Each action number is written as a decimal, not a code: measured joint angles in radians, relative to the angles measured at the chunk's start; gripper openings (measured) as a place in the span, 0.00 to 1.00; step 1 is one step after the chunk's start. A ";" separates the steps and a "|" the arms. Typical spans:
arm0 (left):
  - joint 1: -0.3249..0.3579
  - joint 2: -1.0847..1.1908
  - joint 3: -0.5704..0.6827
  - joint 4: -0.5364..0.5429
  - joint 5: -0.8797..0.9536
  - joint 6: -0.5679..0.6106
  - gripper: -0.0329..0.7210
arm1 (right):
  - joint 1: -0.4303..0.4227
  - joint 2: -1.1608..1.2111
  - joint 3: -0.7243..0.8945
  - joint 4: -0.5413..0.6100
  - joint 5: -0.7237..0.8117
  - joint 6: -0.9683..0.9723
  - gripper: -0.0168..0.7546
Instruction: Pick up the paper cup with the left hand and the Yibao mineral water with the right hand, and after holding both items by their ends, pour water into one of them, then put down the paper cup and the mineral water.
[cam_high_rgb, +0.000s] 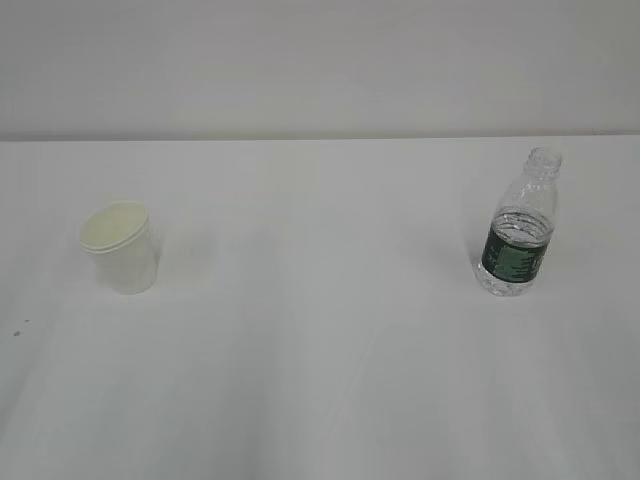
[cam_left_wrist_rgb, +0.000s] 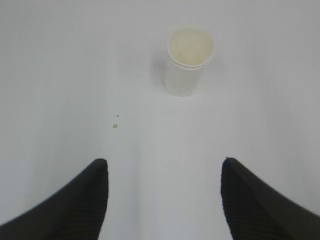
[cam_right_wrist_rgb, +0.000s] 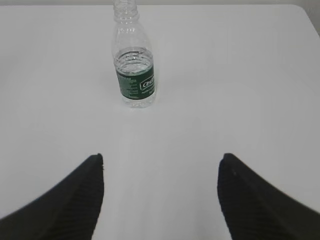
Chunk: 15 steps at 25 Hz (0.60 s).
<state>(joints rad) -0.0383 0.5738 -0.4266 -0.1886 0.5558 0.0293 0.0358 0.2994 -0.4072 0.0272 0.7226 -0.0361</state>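
Observation:
The white paper cup (cam_high_rgb: 121, 247) stands upright on the left of the white table, its cream inside showing. In the left wrist view the paper cup (cam_left_wrist_rgb: 187, 61) is ahead and slightly right of my left gripper (cam_left_wrist_rgb: 164, 165), which is open and empty, well short of it. The Yibao mineral water (cam_high_rgb: 519, 226), a clear capless bottle with a dark green label, stands upright on the right. In the right wrist view the bottle (cam_right_wrist_rgb: 133, 64) is ahead and left of my right gripper (cam_right_wrist_rgb: 161, 160), open and empty. Neither arm shows in the exterior view.
The white table (cam_high_rgb: 320, 370) runs back to a pale wall. Two small drops (cam_left_wrist_rgb: 115, 125) lie on the table between the left gripper and the cup. The table's far right corner (cam_right_wrist_rgb: 300, 10) shows in the right wrist view.

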 joint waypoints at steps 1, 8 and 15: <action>0.000 0.015 0.000 0.000 -0.002 0.000 0.71 | 0.000 0.006 0.000 0.001 0.000 -0.004 0.72; -0.045 0.097 0.000 -0.002 -0.004 0.000 0.70 | 0.000 0.081 0.000 0.008 0.000 -0.014 0.72; -0.050 0.205 0.000 -0.018 -0.009 0.000 0.70 | 0.000 0.133 0.000 0.009 0.000 -0.024 0.72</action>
<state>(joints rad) -0.0879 0.7790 -0.4266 -0.2066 0.5470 0.0293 0.0358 0.4324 -0.4072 0.0362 0.7226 -0.0600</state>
